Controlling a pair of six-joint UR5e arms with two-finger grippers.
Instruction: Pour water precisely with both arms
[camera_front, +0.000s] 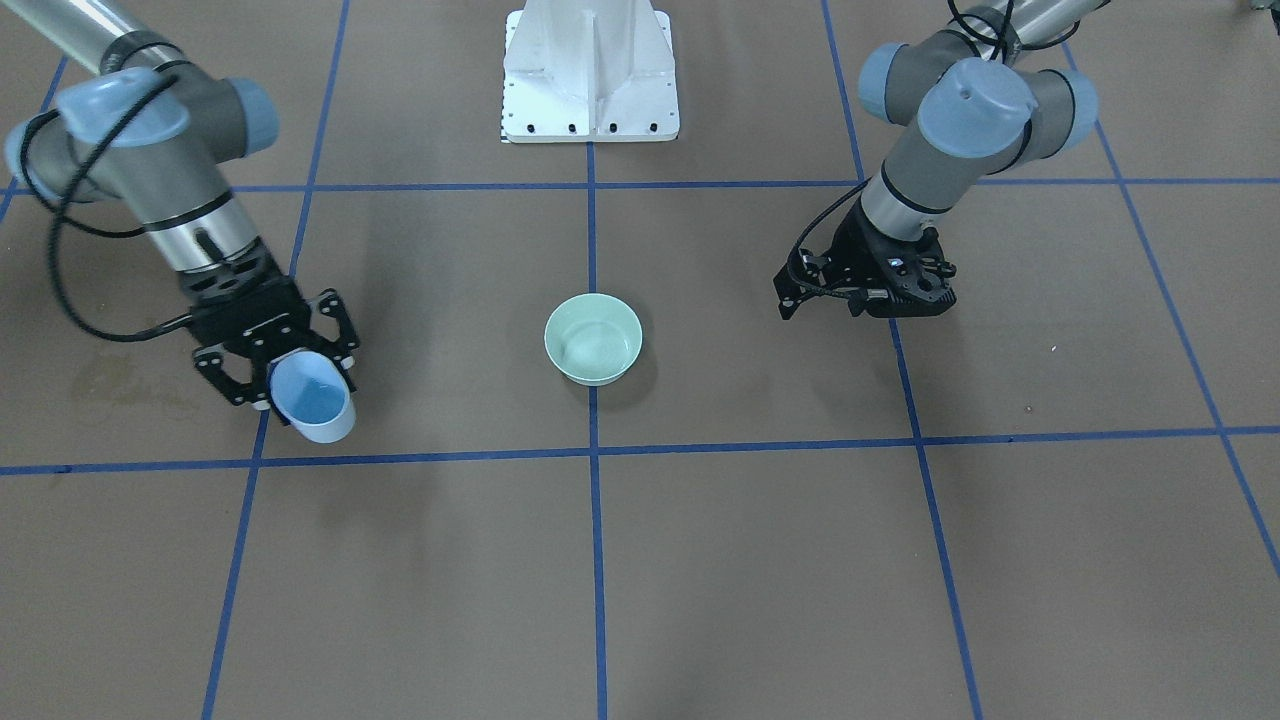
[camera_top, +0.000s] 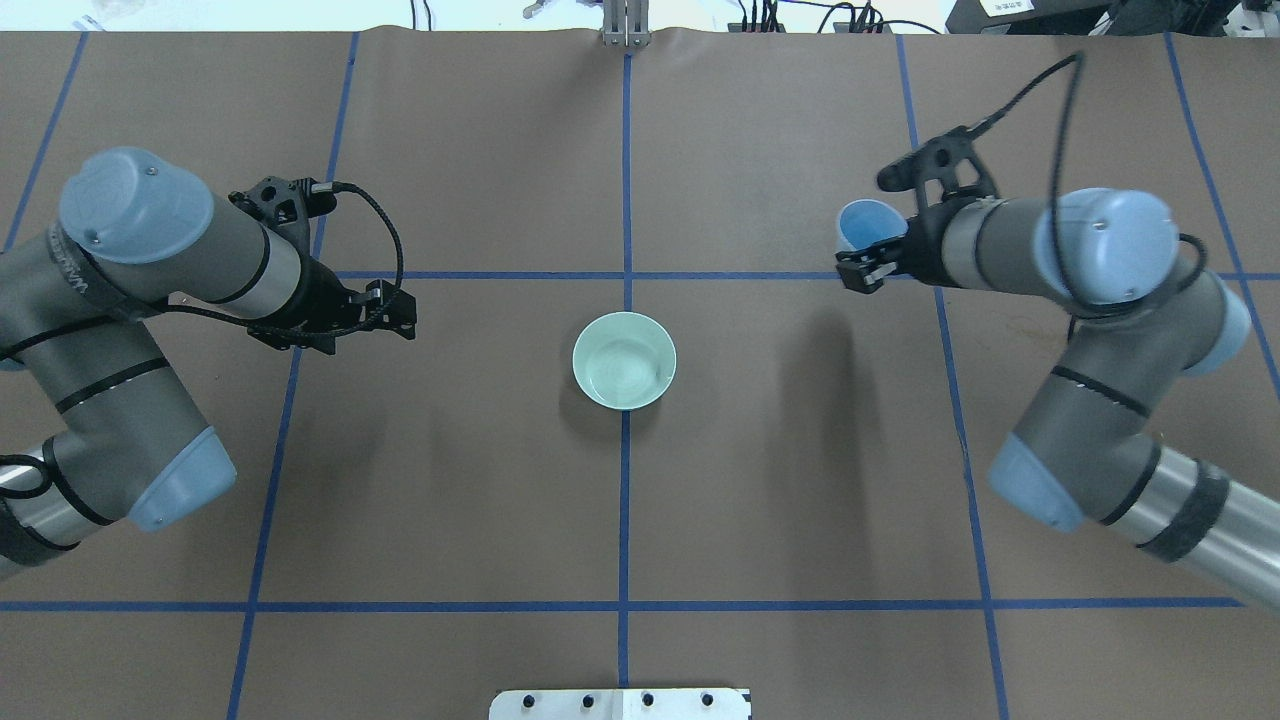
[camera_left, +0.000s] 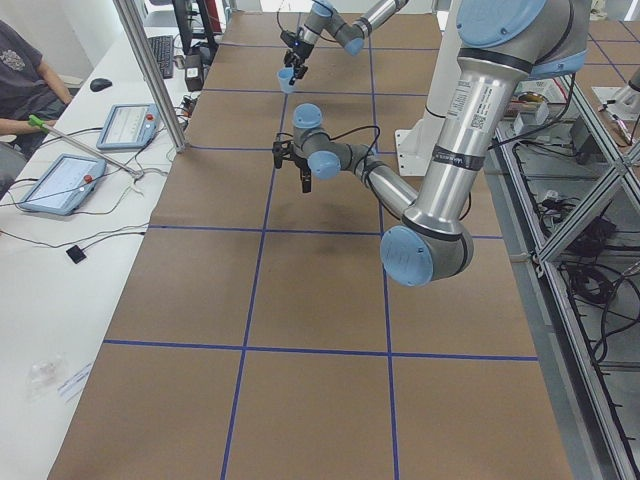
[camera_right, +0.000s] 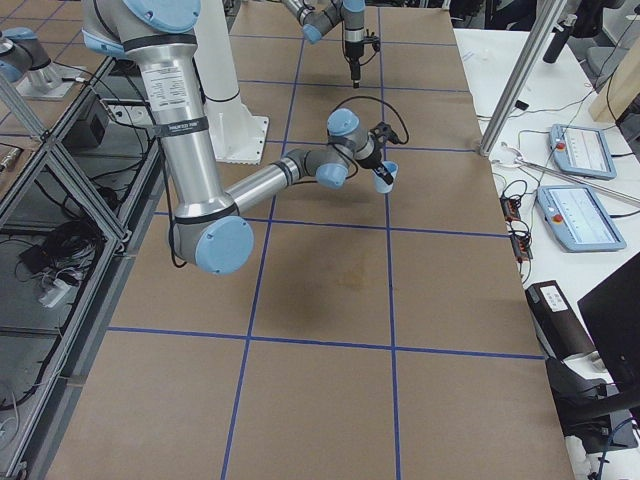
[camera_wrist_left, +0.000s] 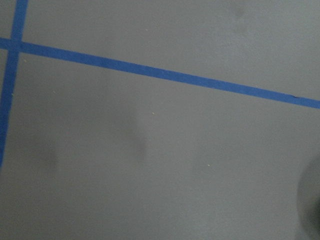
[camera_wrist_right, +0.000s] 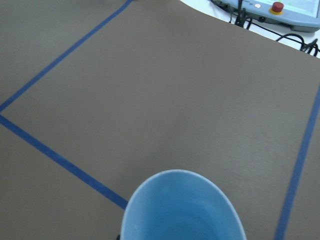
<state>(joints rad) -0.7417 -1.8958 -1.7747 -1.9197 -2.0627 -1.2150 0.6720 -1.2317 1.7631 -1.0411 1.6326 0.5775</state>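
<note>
Both arms (camera_top: 180, 250) hang above brown table (camera_top: 450, 480) gridded with blue tape (camera_top: 624, 500).

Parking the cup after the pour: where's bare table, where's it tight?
Bare: the squares between the bowl and the pedestal, and the strip beyond the bowl up to the table's far edge. Tight: beside the left gripper and under the right gripper holding the cup.
</note>
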